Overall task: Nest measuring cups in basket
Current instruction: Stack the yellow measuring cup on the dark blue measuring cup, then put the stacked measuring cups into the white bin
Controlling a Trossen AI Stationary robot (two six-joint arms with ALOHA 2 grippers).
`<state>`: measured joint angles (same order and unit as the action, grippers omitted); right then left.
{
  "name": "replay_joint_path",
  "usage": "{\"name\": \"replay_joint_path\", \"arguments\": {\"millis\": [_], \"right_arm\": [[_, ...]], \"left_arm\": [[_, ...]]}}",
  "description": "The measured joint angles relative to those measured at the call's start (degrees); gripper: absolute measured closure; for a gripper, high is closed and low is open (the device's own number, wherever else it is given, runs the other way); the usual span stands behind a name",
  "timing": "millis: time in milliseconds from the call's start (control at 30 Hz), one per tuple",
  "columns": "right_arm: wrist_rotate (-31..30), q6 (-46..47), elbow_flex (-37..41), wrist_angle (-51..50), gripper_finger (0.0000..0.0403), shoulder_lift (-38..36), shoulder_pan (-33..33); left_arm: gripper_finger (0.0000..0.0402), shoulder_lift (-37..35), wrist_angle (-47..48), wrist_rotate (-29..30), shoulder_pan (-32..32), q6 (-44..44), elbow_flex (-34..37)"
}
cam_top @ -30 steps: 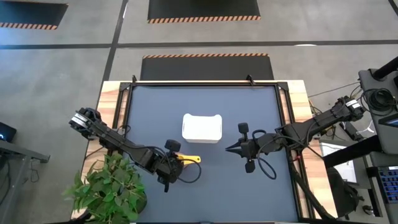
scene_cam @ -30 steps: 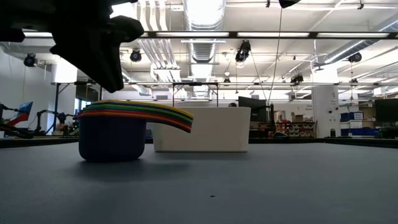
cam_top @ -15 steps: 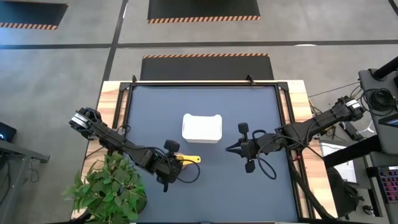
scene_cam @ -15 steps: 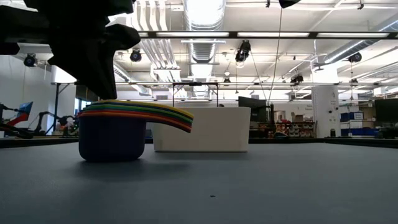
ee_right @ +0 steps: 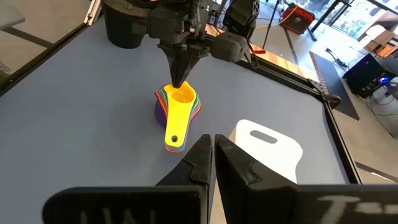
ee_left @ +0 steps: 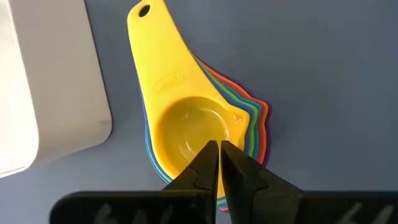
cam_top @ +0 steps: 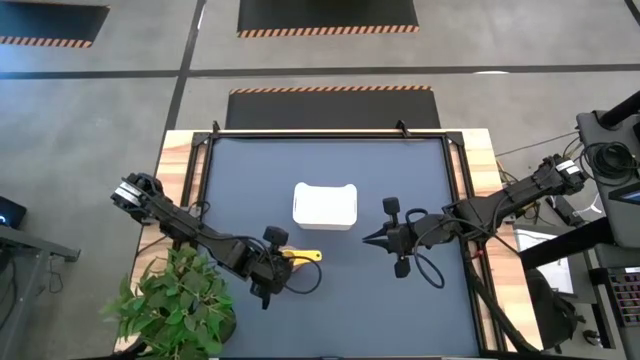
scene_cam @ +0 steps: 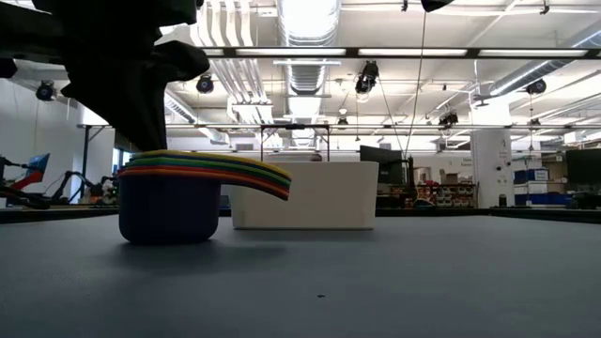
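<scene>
Seven nested plastic measuring cups [cam_top: 292, 257] sit near the worktop's middle; we see the left gripper [ee_left: 218, 149] closed, empty, above them.

Table [cam_top: 330, 300]: dark blue-grey mat in a black frame, pale wood edges. On it: white basket [cam_top: 325, 205], mid-table; nested stack of measuring cups [cam_top: 292, 256], yellow uppermost, directly beneath the left gripper [cam_top: 277, 266], near the basket, not touching.
</scene>
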<state>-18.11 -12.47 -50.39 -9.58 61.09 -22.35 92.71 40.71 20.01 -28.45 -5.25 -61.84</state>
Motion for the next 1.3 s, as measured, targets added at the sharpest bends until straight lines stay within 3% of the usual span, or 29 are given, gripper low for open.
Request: {"name": "replay_joint_path", "arguments": {"millis": [400,867,1300], "right_arm": [[0.0,0.02,0.0,0.0,0.0394,-0.01,-0.02],[-0.05,0.35,0.0,0.0,0.0394,0.01,0.0],[-0.17,2.67,0.0,0.04,0.0394,-0.01,0.0]], "left_arm": [[0.0402,0.0,1.08,-0.05,0.0,-0.22,-0.53],[0.0401,-0.09,4.26,0.29,0.01,6.58,-11.66],[0.0395,-0.13,3.31,-0.92,0.46,3.83,-8.02]]}}
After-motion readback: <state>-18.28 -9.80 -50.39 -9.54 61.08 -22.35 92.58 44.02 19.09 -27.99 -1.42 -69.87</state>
